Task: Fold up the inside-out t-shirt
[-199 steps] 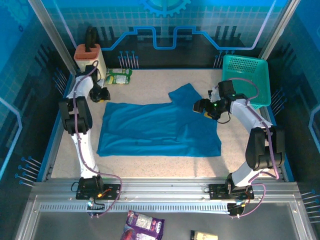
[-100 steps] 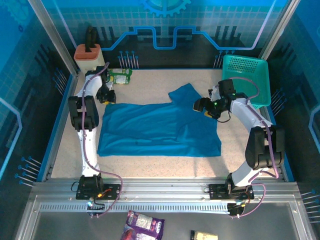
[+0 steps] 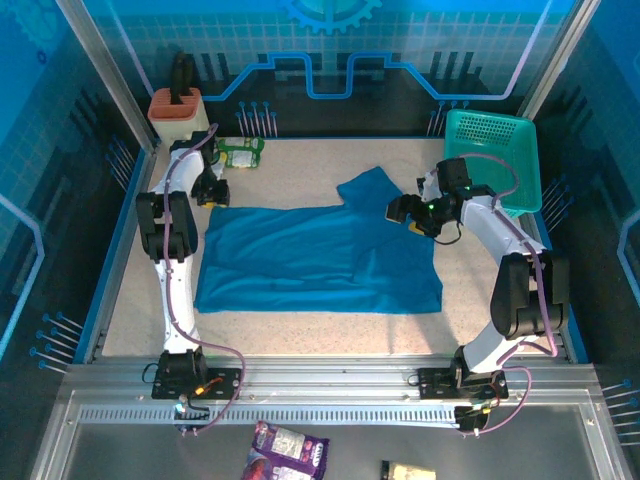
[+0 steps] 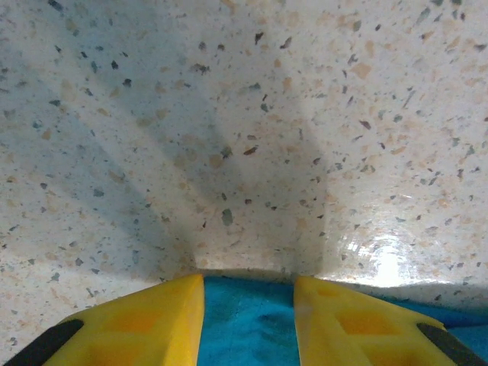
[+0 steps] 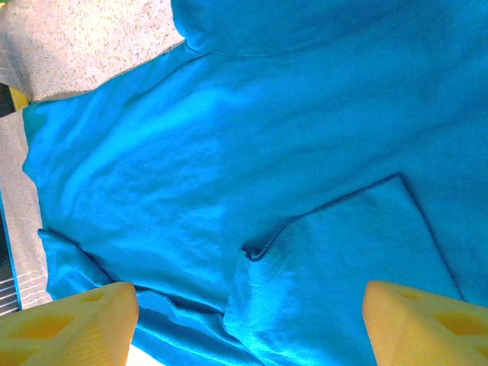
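While flat, inside-out t-shirt (image 3: pixel 320 260), left end effector (image 4: pixel 248 293) astride its corner, grip unclear; right end effector (image 5: pixel 248 301) gaping above.

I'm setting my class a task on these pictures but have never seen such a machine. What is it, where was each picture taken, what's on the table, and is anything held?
These are two robot arms, each ending in a two-finger gripper. One picture looks down from above and behind them; the other two come from cameras on the wrists. On the speckled table lies a blue t-shirt, laid out, with a mesh basket far right and a snack packet far left. The right gripper hangs open above the shirt, holding nothing. The left gripper has the shirt's edge between its yellow fingers; whether it pinches, I cannot tell.
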Controlling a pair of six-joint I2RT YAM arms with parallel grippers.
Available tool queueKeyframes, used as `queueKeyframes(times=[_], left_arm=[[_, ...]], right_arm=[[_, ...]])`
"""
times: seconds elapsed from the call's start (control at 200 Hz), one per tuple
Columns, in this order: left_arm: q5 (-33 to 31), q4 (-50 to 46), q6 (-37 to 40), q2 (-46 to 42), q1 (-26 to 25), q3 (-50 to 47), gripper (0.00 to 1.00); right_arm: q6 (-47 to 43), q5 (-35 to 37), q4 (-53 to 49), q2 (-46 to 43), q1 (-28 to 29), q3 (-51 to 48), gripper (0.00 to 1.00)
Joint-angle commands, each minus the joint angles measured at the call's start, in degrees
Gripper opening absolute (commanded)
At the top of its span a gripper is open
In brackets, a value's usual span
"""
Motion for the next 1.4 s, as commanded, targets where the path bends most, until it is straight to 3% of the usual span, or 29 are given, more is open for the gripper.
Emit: queueKeyframes(times=[0.0, 0.485, 0.69, 0.846, 1.086, 1.396], left_arm=[[-0.51, -0.92, -1.42, -3.96, 0.09, -0.29, 0.39], [-2.59, -4.92, -3.27, 0.8, 0.83, -0.27, 0.4], [-0.94, -4.29, -3.19, 0.6, 1.54, -0.81, 0.23], [-1.02, -4.05, -2.76, 0.6, 1.54, -0.81, 0.16], [3.51, -4.14, -2.44, 0.6, 1.13, -0.46, 0.25], [-2.49, -4.46, -2.43, 0.33, -0.9, -0.96, 0.25]], right_arm=[[0.11, -1.31, -2.01, -0.67, -0.86, 1.21, 0.79], [0.0, -1.55, -2.52, -1.23, -0.87, 0.93, 0.8], [0.0, -1.54, -2.05, -0.47, -0.86, 1.08, 0.8], [-0.12, -1.2, -1.43, 1.07, -0.91, 2.17, 0.8], [-1.32, -0.46, -2.44, 4.15, -0.91, 6.76, 0.8], [-1.44, -0.57, -2.97, 4.04, -0.89, 7.02, 0.8]])
